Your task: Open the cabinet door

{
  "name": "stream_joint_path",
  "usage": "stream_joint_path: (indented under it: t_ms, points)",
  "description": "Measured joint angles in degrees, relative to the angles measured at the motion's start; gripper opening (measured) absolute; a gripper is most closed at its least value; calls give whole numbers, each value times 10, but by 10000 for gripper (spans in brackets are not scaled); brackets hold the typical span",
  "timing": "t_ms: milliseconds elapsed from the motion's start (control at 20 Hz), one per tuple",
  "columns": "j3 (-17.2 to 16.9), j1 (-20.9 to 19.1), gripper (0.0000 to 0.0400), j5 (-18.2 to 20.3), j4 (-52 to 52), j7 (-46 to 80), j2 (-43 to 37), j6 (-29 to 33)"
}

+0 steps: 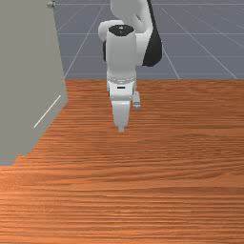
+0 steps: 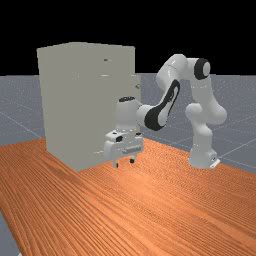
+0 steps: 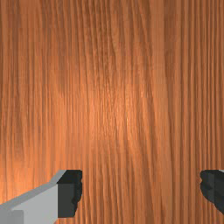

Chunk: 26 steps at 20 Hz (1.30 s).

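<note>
I look out over a surface (image 1: pixel 167 181) of orange-brown wood with fine dark grain, a warm sheen of light (image 3: pixel 116 109) lying on it. Beyond, I see a blue-grey floor (image 1: pixel 200 52) crossed by thin pale lines, and in the far view a black backdrop (image 2: pixel 165 30) above it.

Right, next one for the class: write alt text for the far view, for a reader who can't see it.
A white and grey robot arm reaches from the far view's right toward a tall grey cabinet at the far view's left. Its open, empty end effector points down above an orange-brown wooden table.
</note>
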Motion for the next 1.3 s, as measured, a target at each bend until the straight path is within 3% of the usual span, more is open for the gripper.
stream_joint_path:
  t_ms: [50,150,250,300,350,400,500,650,900,1050,1200,1300]
  points:
    - [-6,2,249,-10,-3,4,0,-7]
    - [-16,1,344,-14,-11,25,-5,-18]
    - [-19,0,380,-16,-15,32,-9,-22]
    - [-12,4,234,-8,-106,187,-96,-98]
    - [-1,11,144,11,-159,329,-210,-157]
    - [12,13,88,27,-184,463,-299,-184]
    - [41,-8,33,45,-232,706,-402,-188]
    - [64,-38,7,50,-321,847,-547,-175]
    - [74,-49,1,44,-405,899,-747,-180]
    - [76,-54,0,37,-427,910,-817,-200]
    - [55,-84,0,24,-422,920,-851,-205]
    - [23,-105,0,13,-406,913,-878,-211]
